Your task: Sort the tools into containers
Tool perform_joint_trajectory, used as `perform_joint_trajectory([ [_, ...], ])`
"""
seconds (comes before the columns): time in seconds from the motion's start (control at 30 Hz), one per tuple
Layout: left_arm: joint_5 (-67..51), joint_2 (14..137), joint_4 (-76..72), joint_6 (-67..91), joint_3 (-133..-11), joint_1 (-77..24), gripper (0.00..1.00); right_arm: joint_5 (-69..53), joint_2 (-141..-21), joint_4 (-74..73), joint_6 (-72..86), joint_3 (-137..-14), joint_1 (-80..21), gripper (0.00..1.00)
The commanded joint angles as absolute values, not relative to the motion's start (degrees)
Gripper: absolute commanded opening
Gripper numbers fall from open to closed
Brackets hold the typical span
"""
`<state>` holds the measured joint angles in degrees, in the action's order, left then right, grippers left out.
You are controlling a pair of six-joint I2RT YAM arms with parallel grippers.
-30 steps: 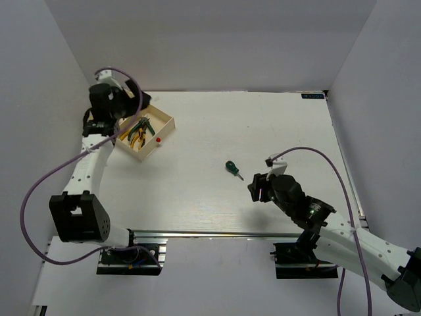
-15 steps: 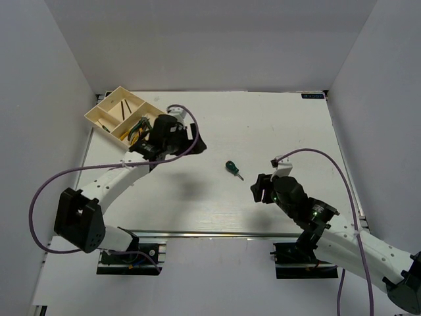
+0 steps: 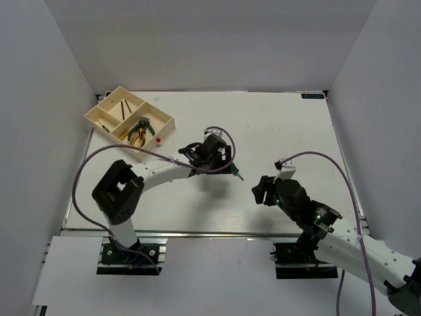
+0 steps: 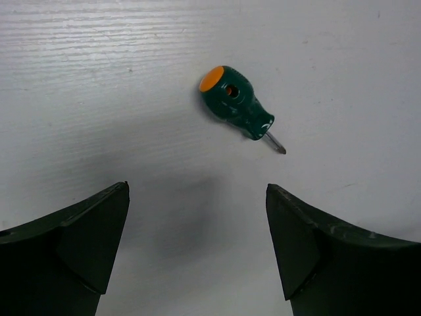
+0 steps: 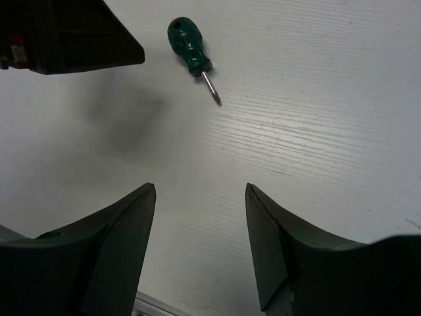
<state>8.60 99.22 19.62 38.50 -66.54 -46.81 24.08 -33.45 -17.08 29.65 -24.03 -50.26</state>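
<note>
Lining up on the screwdriver (image 4: 235, 104): left gripper (image 4: 197, 197) above it, jaws spread wide, nothing held.
Tool lies flat mid-table (image 3: 283, 125), just ahead of my fingertips and well apart from the tray (image 3: 166, 118) at far left. I'd ease forward, drop, and close across the fat handle, not the thin tip. Right gripper (image 5: 200, 194) is spread and empty too, hovering near, so I'd mind that side; open room elsewhere.

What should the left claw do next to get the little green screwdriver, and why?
Probably slide the left claw forward and down over the screwdriver. Its fingers stand open and empty, and the screwdriver lies on the table ahead of them, not between them.
</note>
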Motion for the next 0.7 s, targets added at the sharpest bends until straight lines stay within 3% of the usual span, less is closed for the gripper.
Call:
perform_joint_trajectory([
  [0.0, 14.94, 100.80, 20.73, 43.06, -71.53, -48.95, 0.95, 24.43, -32.26, -16.35, 30.94, -22.94, -50.36, 0.63],
  [0.37, 19.16, 111.79, 25.74, 48.86, -82.16, -52.11, 0.98, 23.99, -28.74, -17.57, 31.64, -21.53, -50.36, 0.62],
  [0.67, 21.09, 116.36, 25.92, 53.08, -82.87, -52.12, 0.98, 21.71, -26.54, -17.75, 32.34, -20.21, -50.36, 0.62],
])
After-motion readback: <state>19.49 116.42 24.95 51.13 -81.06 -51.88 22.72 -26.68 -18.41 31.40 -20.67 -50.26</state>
